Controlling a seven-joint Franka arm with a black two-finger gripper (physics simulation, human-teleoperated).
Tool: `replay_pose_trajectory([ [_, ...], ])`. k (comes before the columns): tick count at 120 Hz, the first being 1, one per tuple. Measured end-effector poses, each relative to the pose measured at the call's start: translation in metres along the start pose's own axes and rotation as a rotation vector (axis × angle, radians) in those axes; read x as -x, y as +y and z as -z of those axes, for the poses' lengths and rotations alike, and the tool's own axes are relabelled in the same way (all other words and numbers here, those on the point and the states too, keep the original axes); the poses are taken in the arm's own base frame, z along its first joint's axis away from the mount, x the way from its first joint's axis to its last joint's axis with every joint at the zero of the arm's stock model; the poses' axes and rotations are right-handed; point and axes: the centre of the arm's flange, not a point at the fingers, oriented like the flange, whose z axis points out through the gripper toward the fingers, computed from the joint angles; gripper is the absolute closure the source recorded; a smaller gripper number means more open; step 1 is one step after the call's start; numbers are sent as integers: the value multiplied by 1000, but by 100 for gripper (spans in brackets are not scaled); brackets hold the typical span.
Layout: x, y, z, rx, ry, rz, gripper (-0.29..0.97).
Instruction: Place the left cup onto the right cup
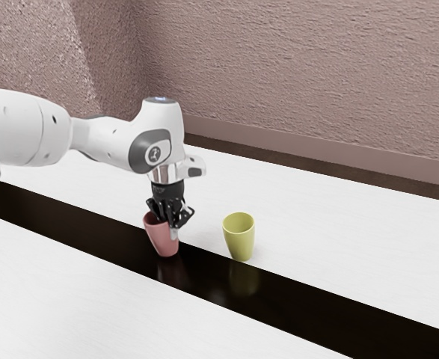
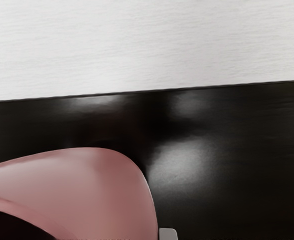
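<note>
**Two cups, one pinch: robot arm takes hold of the pink cup**

Two cups stand at the dark stripe point(image 1: 316, 307) of a white table point(image 1: 339, 209) in the exterior view. The pink cup point(image 1: 160, 241) is toward that view's left and the yellow-green cup point(image 1: 238, 235) toward its right, near each other but apart. The white arm point(image 1: 92, 138) reaches down from the left. Its black gripper point(image 1: 174, 218) sits at the pink cup's rim, jaws drawn nearly together and apparently pinching the rim wall on the side facing the other cup. The pink cup leans slightly, and whether its base is off the table cannot be told.

Seen from the wrist, the pink cup point(image 2: 71, 195) bulges just under the hand, with one grey fingertip point(image 2: 168, 234) against its outer wall and the glossy stripe beyond it.

A thin rim hold calls for care. The lift should go straight up and clear the other cup's lip before crossing. The cup should be levelled, centred over the yellow-green mouth, then lowered slowly before release.
</note>
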Motion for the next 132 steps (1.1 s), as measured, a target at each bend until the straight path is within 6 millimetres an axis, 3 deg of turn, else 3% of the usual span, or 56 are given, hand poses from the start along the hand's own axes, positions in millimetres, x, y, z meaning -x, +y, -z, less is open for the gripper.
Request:
replay_pose_trajectory([
  [33, 7, 19, 43, -26, 57, -26, 79],
  [64, 8, 56, 88, -63, 101, -83, 79],
  [89, 10, 98, 124, -92, 115, -137, 79],
  [132, 22, 160, 150, -133, 104, -212, 79],
])
